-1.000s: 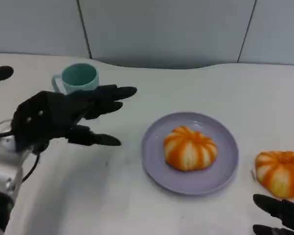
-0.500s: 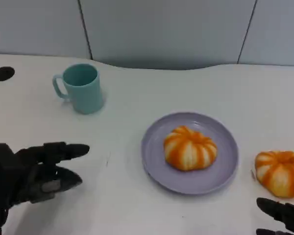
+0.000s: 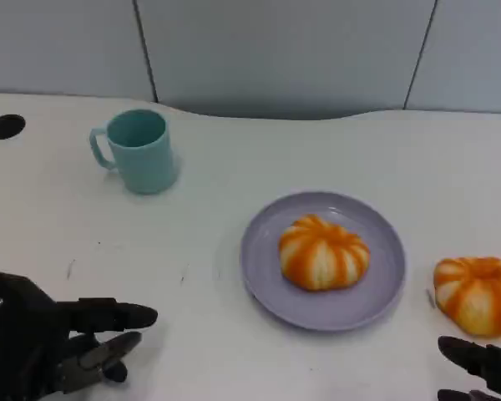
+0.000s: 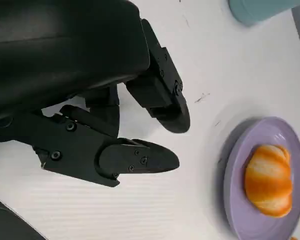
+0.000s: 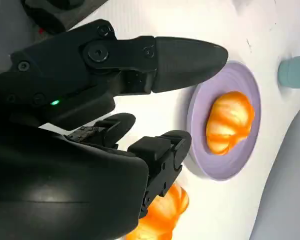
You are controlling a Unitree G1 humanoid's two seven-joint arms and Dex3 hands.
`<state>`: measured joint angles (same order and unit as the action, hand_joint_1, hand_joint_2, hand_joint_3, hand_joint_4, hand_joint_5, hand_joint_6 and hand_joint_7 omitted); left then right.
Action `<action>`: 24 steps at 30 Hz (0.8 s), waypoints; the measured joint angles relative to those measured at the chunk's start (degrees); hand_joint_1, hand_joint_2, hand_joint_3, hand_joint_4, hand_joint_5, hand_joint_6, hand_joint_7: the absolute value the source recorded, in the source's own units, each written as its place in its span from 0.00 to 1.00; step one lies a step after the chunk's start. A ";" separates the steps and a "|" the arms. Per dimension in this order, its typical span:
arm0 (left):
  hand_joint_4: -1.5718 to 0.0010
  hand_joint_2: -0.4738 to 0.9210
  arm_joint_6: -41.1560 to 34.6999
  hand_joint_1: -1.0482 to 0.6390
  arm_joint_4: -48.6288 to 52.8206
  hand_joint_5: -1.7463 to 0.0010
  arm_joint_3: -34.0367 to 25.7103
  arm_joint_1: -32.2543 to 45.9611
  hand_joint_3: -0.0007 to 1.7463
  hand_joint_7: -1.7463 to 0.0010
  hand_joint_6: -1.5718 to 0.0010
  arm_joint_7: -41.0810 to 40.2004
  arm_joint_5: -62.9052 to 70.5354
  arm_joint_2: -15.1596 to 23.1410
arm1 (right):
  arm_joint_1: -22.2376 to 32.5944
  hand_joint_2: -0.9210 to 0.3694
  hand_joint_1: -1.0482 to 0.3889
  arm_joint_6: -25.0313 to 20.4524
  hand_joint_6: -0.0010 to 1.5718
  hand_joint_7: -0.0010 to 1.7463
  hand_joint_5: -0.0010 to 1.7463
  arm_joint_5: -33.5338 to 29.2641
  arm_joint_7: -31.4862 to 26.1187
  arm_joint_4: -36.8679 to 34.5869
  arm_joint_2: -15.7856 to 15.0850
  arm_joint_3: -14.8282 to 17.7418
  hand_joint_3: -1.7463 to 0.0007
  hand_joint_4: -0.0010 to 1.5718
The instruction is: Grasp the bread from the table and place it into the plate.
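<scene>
one bread roll (image 3: pixel 324 251) sits in the middle of the purple plate (image 3: pixel 383 295), and a second roll (image 3: pixel 478 294) lies on the white counter (image 3: pixel 234 175) just beside the plate's right edge. the right hand (image 3: pixel 483 370) hovers near that second roll, fingers spread and grasping nothing. the left hand (image 3: pixel 46 342) is low at the near left of the counter, fingers apart, released, well apart from the plate. a teal mug (image 3: pixel 137 150) stands upright at the far left
</scene>
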<state>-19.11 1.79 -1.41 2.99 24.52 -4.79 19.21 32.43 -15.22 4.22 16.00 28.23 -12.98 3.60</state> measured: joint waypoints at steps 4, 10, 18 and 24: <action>0.69 1.00 0.14 0.33 0.27 0.07 1.39 -0.54 0.26 0.52 0.55 -0.92 2.31 0.00 | -0.54 0.00 0.37 0.15 0.30 0.00 0.00 0.02 0.25 -0.86 -0.38 0.35 0.73 0.40; 0.67 1.00 2.44 0.32 2.46 0.07 1.60 -2.09 0.27 0.45 0.59 -2.03 3.28 -0.17 | -1.66 0.00 0.37 0.38 0.31 0.00 0.01 0.06 0.53 -2.52 -0.89 1.29 0.73 0.41; 0.67 1.00 4.04 0.32 4.11 0.08 1.89 -2.77 0.27 0.40 0.61 -2.06 4.24 -0.41 | -2.25 0.00 0.37 0.74 0.31 0.00 0.00 0.10 0.83 -3.14 -0.92 1.67 0.73 0.41; 0.67 1.00 4.28 0.32 4.14 0.07 1.99 -2.88 0.25 0.42 0.61 -2.05 4.27 -0.47 | -2.47 0.00 0.37 0.72 0.31 0.00 0.01 0.06 0.89 -3.14 -0.97 1.78 0.73 0.42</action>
<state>-14.84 5.92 0.59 0.11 22.47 -0.51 18.74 29.96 -14.49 4.28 16.89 25.10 -13.95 5.38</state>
